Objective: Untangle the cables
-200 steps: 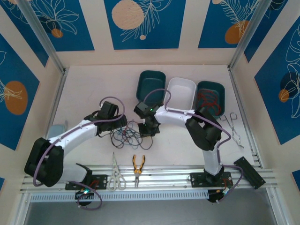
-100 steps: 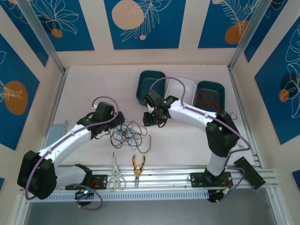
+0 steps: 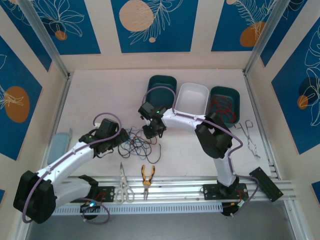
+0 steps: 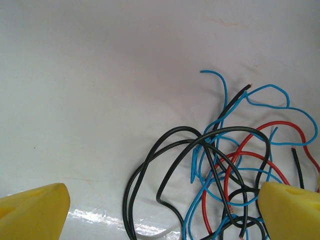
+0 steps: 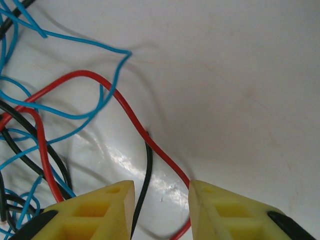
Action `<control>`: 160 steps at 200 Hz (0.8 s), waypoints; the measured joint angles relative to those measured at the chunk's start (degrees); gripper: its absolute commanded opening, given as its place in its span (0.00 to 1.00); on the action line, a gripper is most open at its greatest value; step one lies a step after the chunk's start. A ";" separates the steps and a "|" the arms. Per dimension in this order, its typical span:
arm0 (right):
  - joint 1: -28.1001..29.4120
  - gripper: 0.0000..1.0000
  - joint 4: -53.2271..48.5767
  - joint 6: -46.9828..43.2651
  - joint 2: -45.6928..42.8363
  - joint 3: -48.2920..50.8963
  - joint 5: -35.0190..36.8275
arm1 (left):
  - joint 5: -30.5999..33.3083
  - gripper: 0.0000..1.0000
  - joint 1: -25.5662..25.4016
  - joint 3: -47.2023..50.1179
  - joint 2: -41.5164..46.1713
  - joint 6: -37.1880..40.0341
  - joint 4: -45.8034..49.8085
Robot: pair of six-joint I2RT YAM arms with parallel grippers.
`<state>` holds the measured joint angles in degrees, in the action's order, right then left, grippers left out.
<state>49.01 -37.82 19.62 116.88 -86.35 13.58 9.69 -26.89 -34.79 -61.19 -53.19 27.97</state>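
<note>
A: Where is the tangle sitting?

B: The cables lie in a loose knot on the white surface, lower centre of the top view. They are between the two arms and just above the scissors and pliers.

A: And the grippers?

B: The left gripper is spread wide, released, with nothing in it. Black and blue loops lie under its gap at the lower right of its view. The right gripper is parted narrowly and hangs low over the knot's right edge. A red strand and a black strand run into its gap at the bottom of that frame, but neither looks pinched.

A: So how should the pull go?

B: I'd close the right one on the red strand alone and let the black slip out first, or both will likely drag. Then the left could pin the black loops to the surface while the red is drawn slowly toward the right of the top view. Watch for where the blue catches.
</note>
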 measured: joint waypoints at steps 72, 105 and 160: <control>0.37 0.35 -1.86 -2.75 4.11 -2.27 2.43 | 0.00 0.97 0.00 0.02 -0.11 -0.61 -0.02; 0.37 0.28 -2.05 -2.95 4.22 -2.27 3.19 | -0.17 0.98 0.00 0.02 -1.01 -0.59 -0.02; 0.37 0.10 -2.25 -3.06 4.20 -2.14 5.14 | -0.63 0.93 0.00 0.00 -3.80 -0.63 -0.70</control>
<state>49.39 -40.07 16.56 121.08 -88.49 18.72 9.06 -26.89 -34.79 -64.99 -53.82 27.27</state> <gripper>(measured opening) 0.134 0.949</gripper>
